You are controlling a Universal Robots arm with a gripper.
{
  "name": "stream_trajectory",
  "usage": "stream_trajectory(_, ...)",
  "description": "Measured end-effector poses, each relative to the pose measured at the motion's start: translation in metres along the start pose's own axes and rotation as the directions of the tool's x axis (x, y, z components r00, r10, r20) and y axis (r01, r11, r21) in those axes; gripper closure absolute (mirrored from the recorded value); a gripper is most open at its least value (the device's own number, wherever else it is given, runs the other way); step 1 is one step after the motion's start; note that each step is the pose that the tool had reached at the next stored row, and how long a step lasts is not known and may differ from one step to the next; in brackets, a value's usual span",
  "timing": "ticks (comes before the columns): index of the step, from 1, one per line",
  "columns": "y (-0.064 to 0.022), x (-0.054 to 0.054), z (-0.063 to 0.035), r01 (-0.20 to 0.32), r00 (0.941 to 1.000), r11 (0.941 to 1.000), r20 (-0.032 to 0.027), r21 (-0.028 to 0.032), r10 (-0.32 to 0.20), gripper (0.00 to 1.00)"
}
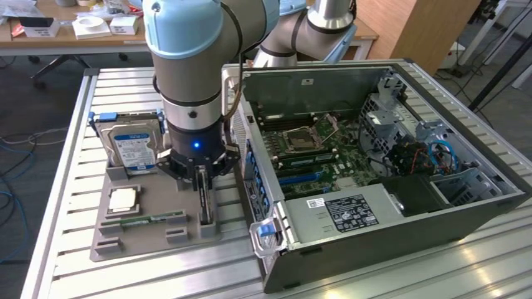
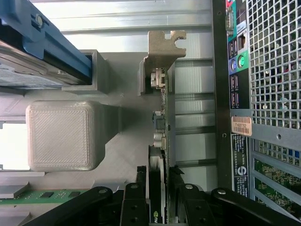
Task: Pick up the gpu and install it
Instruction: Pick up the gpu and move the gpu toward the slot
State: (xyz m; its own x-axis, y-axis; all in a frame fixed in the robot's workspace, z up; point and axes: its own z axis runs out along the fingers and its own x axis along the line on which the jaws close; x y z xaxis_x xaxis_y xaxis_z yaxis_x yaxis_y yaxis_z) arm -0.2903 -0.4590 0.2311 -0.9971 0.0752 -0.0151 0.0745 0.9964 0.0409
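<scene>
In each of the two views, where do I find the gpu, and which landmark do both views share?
Exterior view: the gpu stands on edge in the grey holder, under the gripper, beside the computer case.
Wrist view: the gpu lies edge-on between a block of the grey holder and the computer case, its pale bracket at the end away from the gripper.
Shared landmark: the hard drive with blue rails.

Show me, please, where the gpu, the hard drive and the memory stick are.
gpu (image 2: 160, 126): wrist view, on the card's edge facing the camera.
hard drive (image 1: 133, 149): exterior view, on its blue-white label.
memory stick (image 1: 151, 219): exterior view, on the green board's middle.
</scene>
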Motion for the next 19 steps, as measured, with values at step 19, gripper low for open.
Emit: stream_trajectory(19, 0.0000, 0.0000, -0.0001, 0.000, 1.0000, 1.0000, -0.0001, 0.0001, 0.000, 0.74)
